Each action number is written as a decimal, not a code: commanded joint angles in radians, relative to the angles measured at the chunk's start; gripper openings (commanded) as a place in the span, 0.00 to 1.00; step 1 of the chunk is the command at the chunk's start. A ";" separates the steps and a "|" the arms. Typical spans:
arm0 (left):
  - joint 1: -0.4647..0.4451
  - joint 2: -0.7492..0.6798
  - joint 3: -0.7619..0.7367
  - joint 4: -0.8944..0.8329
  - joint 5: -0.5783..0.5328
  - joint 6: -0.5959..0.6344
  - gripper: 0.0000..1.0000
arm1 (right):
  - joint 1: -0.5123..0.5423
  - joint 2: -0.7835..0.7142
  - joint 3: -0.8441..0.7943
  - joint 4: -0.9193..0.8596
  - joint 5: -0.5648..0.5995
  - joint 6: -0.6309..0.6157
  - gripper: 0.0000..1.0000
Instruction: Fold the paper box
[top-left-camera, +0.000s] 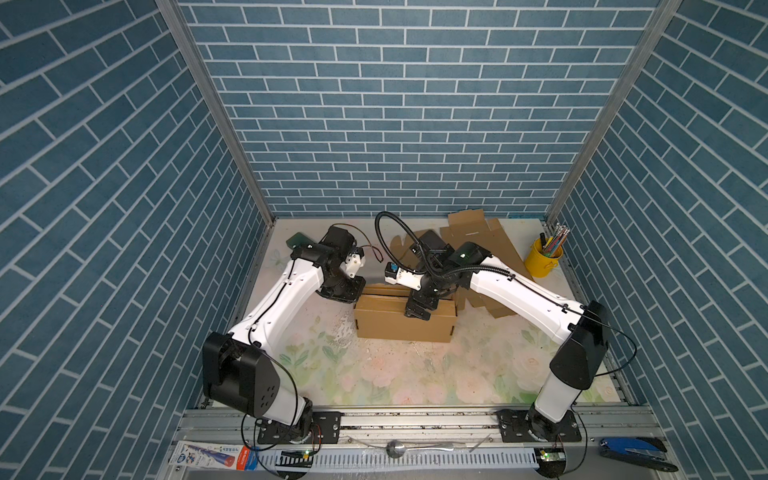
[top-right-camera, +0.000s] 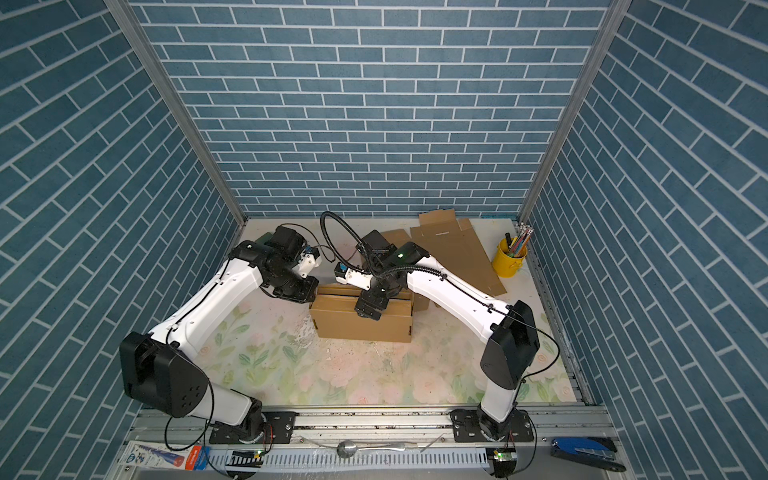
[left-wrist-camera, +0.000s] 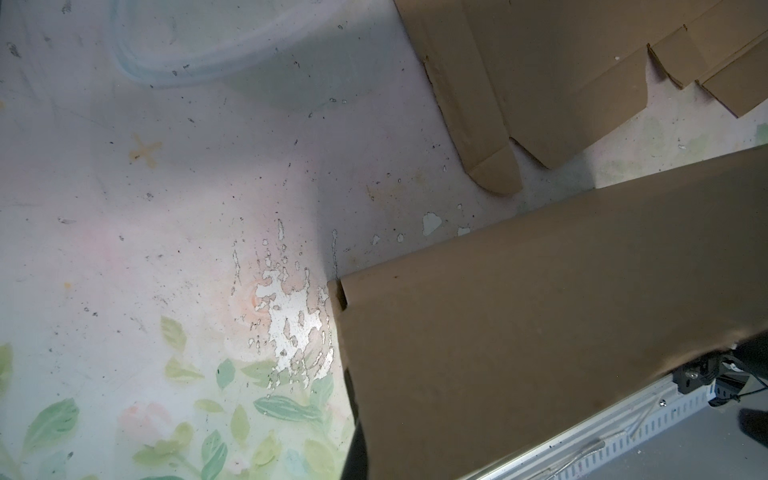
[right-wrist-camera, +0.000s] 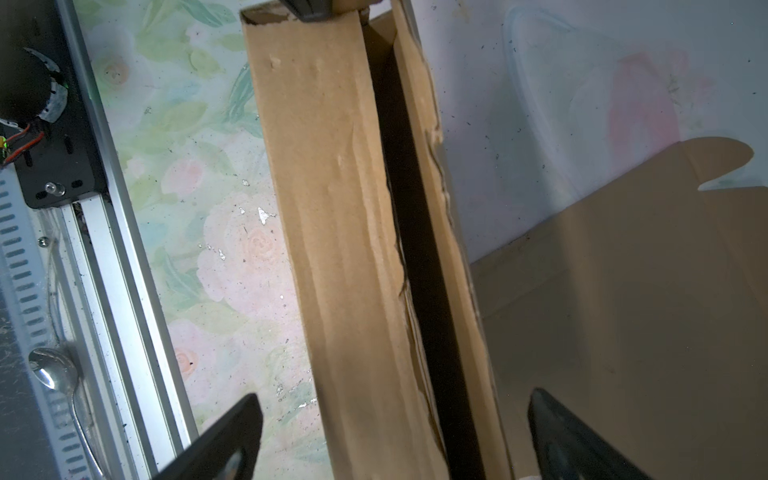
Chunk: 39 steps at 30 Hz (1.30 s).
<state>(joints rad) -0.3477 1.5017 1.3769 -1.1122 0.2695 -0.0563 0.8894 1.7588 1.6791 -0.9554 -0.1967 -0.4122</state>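
Table (top-left-camera: 374, 374): floral top, back right corner clear of cardboard.
Flat cardboard sheets (top-left-camera: 478, 237): back right, lower part hidden behind right arm (top-left-camera: 519, 299).
Box (top-left-camera: 403, 328): mid-table, upright, long face toward table's near edge. Top flaps not fully down, dark gap along top. Far side out of sight.
Left gripper (top-left-camera: 343, 293): at box's far left corner, closed. Tips hidden by cardboard, so any pinch on flap is unclear.
Right gripper (right-wrist-camera: 395, 397): above box top, spread wide. Fingers (right-wrist-camera: 224, 436) either side of box, not touching.
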 joint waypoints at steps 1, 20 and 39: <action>-0.024 0.051 -0.032 -0.061 0.004 0.006 0.00 | 0.004 0.031 0.045 0.004 -0.015 -0.066 0.99; -0.031 0.033 -0.020 -0.057 0.027 0.000 0.00 | 0.017 0.082 0.004 0.054 0.026 -0.080 0.78; 0.021 -0.083 0.050 -0.095 0.154 0.025 0.34 | 0.017 0.053 -0.094 0.131 0.058 -0.064 0.68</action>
<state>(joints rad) -0.3458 1.4715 1.3876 -1.1500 0.3302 -0.0425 0.9016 1.8118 1.6314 -0.8486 -0.1528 -0.4717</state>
